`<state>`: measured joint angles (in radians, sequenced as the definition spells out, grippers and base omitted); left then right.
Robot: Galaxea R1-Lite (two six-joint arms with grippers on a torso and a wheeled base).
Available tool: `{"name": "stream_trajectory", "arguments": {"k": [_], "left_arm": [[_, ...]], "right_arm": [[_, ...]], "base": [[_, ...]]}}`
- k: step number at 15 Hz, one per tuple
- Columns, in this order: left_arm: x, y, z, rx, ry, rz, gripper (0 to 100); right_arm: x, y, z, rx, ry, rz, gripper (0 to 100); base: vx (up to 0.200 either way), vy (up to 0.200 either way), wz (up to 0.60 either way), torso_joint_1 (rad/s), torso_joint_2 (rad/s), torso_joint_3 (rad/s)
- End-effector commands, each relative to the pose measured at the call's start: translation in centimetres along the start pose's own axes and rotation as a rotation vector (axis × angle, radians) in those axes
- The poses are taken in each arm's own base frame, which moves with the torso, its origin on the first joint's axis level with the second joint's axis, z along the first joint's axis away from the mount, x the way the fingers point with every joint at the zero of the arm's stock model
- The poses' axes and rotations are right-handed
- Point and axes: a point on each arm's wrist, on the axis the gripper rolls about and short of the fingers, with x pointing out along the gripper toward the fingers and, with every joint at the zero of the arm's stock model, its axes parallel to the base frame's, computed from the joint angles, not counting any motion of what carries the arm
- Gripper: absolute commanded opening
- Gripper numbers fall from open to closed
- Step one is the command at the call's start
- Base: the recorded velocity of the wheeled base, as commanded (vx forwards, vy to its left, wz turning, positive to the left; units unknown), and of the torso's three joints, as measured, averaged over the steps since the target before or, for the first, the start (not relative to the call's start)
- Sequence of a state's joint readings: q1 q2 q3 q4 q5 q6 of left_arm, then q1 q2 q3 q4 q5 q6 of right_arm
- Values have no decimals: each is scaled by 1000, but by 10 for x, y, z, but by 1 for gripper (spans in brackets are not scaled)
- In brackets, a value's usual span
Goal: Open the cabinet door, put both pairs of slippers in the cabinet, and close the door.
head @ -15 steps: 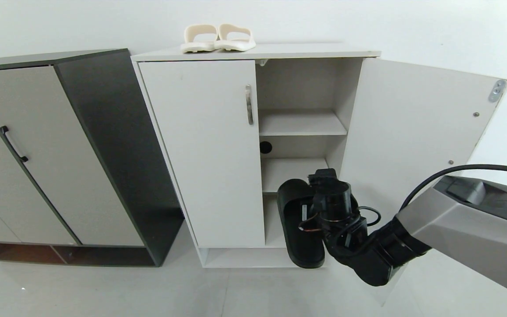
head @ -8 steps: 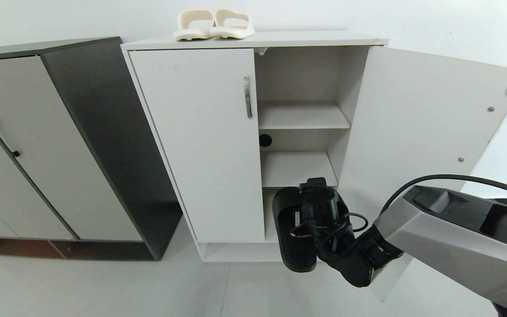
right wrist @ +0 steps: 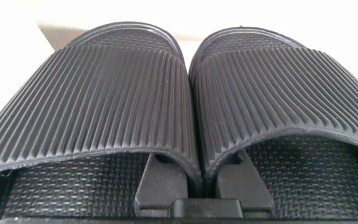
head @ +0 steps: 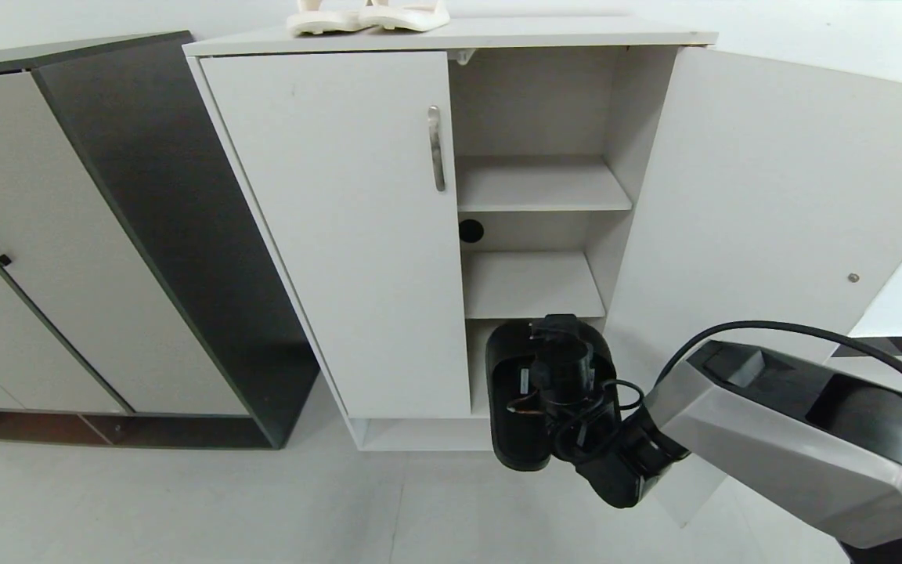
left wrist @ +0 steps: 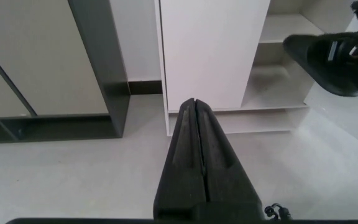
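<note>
Two cabinets stand side by side against the far wall: a dark cabinet (head: pixel 153 219) on the left, shut, and the white cabinet (head: pixel 576 35) to its right. The left gripper (left wrist: pixel 194 109) is held low and near, well apart from both, its fingers pressed together on nothing. It is judged to be parked there so that the opening is left free for the other arm.

The white cabinet's left door (head: pixel 341 235) is shut, with its handle (head: pixel 437 149) at the inner edge. On the cabinet's top, above that door, the cream slippers (head: pixel 365 14) are laid as a pair, not yet stowed. Right of the handle an upper shelf (head: pixel 537 184) and a lower shelf (head: pixel 529 282) are exposed, both bare.

Below the lower shelf, at the mouth of the bottom compartment, the black slippers (head: pixel 517 407) are held side by side, toes pointed far. They are pinched by the right gripper (head: pixel 557 356): one of its fingers (right wrist: pixel 160 183) is slid under each strap, and the two touching inner walls are clamped between them, so that the pair can be handled as one. Whether the soles rest on the bottom board cannot be told.

Farthest right, the right door (head: pixel 772 196) is swung wide, giving the arm room.
</note>
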<state>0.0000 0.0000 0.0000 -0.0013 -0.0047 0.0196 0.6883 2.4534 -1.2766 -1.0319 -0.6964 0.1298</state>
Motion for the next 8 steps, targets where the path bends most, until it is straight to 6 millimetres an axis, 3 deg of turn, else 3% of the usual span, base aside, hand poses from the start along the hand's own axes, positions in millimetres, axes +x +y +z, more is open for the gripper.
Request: {"name": "stream_trajectory", "arguments": {"k": [1,7,8], "left_arm": [[0,0,0,-1,1,0,0],[0,0,0,2,1,0,0],[0,0,0,3,3,0,0]], "right_arm": [[0,2,-5,-7,-28,5,0],[2,2,-15,-21,-17,-1,0],[2,2,-15,-22,-17,-1,0]], "base": [[0,0,0,0,0,0],[0,0,0,0,0,0],[200,0,0,7,2,2]]}}
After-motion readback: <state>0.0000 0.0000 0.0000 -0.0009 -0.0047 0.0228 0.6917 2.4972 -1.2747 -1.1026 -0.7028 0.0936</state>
